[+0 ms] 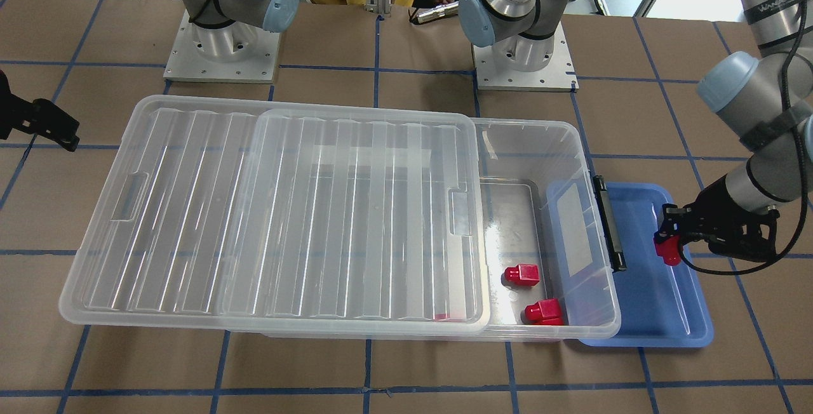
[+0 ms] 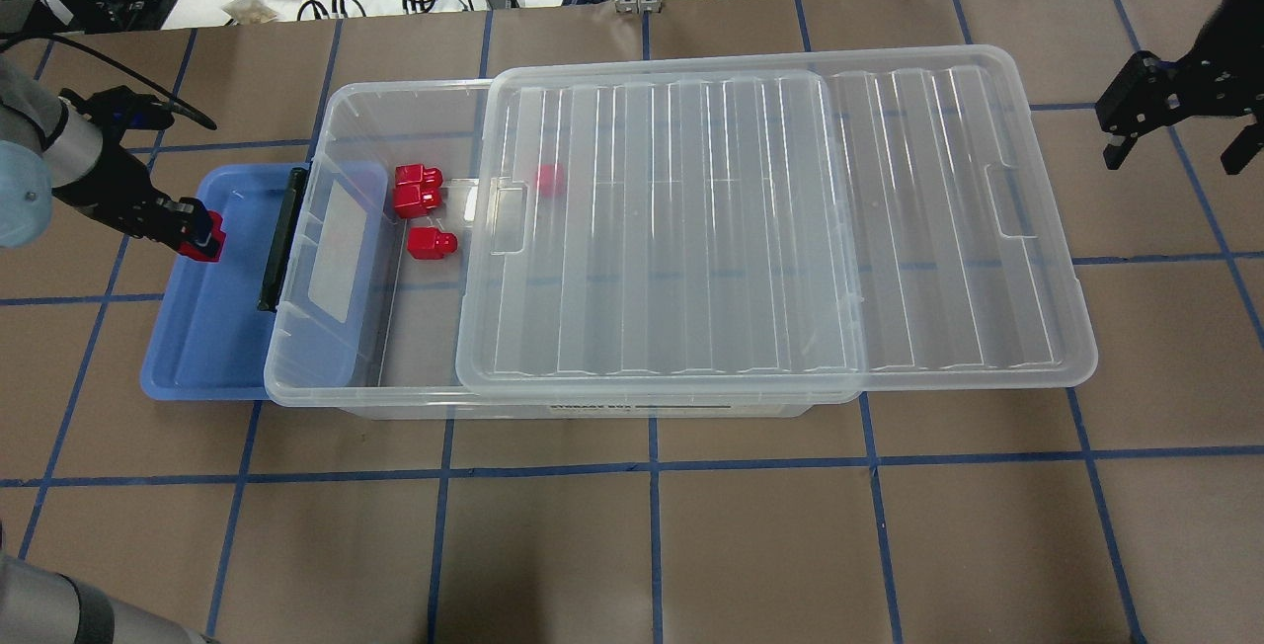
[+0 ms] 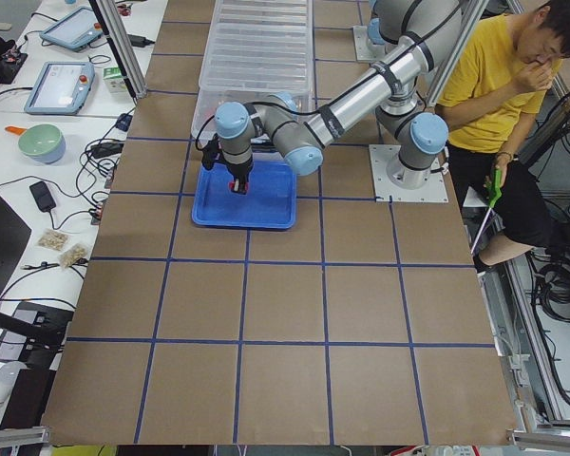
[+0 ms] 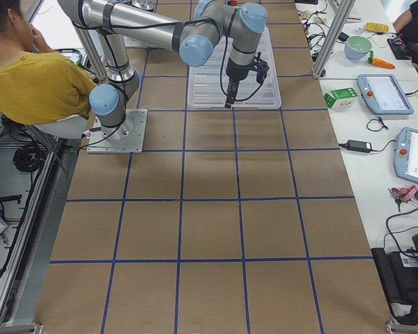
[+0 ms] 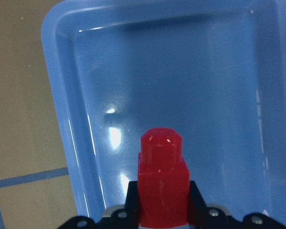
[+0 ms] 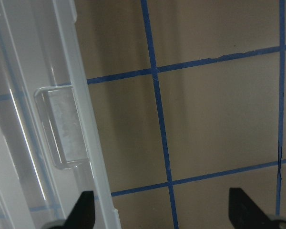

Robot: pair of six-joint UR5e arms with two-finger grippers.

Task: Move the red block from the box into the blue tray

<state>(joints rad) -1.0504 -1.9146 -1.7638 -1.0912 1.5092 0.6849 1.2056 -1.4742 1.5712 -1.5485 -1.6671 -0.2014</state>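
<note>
Left fingers (image 5: 132, 198) clenched on the red block (image 5: 162, 186), held over the blue tray (image 5: 62, 109), off toward one long rim. Right fingers (image 6: 84, 207) released, empty, beside the lid (image 2: 948, 229) above the worktop (image 6: 205, 119). Risk: dropped from height, the block could bounce over the shallow rim.

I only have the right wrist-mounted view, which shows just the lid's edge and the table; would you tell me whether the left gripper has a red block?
Observer: Yes, the left gripper is shut on a red block.
Operator: Where is it holding it?
Observer: Over the floor of the blue tray, inside its rim.
Operator: Are there more blocks in the box?
Observer: At least three other red blocks lie in the box, one of them under the lid.
</note>
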